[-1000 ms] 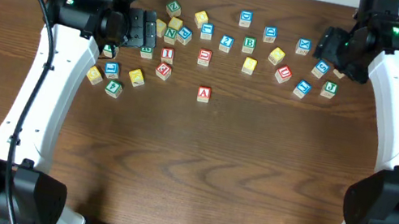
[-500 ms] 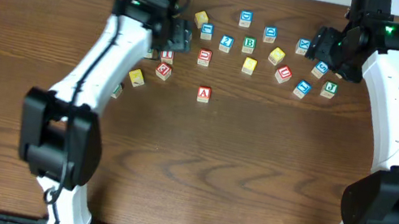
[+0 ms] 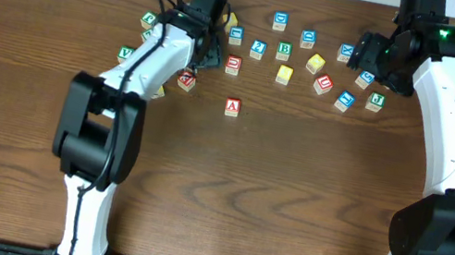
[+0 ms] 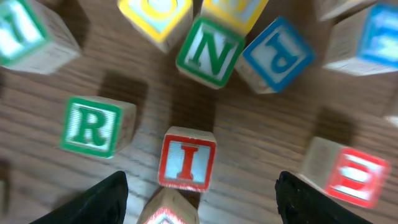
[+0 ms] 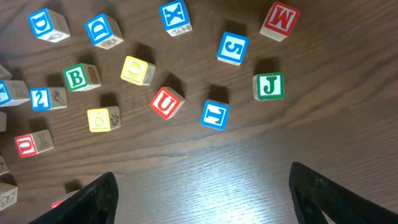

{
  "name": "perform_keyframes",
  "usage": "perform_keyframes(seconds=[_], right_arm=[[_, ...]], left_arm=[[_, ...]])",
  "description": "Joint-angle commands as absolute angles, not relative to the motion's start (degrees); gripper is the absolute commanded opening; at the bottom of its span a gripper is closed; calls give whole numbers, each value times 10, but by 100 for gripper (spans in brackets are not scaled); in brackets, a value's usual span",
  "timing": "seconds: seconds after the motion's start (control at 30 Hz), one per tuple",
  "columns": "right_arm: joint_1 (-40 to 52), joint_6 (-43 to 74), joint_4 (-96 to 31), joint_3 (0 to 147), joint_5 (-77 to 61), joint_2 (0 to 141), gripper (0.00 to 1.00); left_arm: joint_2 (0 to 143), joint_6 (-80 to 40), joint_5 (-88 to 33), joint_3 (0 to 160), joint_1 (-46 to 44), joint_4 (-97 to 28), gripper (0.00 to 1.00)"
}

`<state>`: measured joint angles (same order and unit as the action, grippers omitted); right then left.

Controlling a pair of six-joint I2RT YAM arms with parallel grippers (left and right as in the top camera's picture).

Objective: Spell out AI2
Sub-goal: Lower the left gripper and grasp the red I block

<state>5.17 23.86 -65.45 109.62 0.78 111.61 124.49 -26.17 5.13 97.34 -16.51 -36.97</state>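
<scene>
Through my left wrist camera only the outer parts are smeared. Of my left gripper (image 4: 199,183) only two dark tips show, cut off by the bottom edge. The block (image 4: 168,213) between them shows just a corner, its red mark unreadable. The yellow block (image 4: 155,12) runs off the top. In the overhead view my left arm (image 3: 162,48) covers the I cube (image 4: 186,158). My right gripper (image 5: 202,174) is cut off likewise, and a blue block (image 5: 3,92) is halved by the left edge.

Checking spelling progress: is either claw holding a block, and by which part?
Nothing is held. The left claw stands open above the I cube, not touching it; the right claw is open with nothing between its fingers.
</scene>
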Motion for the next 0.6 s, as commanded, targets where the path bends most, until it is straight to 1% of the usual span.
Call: perform_keyframes(seconds=[0.0,0.23,0.57], right_arm=[[53,239,-656,1105,5,1107,82],[54,239,-661,1105,5,1107,83],[53,230,-669,1105,5,1107,83]], left_arm=[[1257,-267,67,985,-163,-362,75],[1265,-265,67,984,-164,-349,75],[1291,-232,67,984,-164,-339,75]])
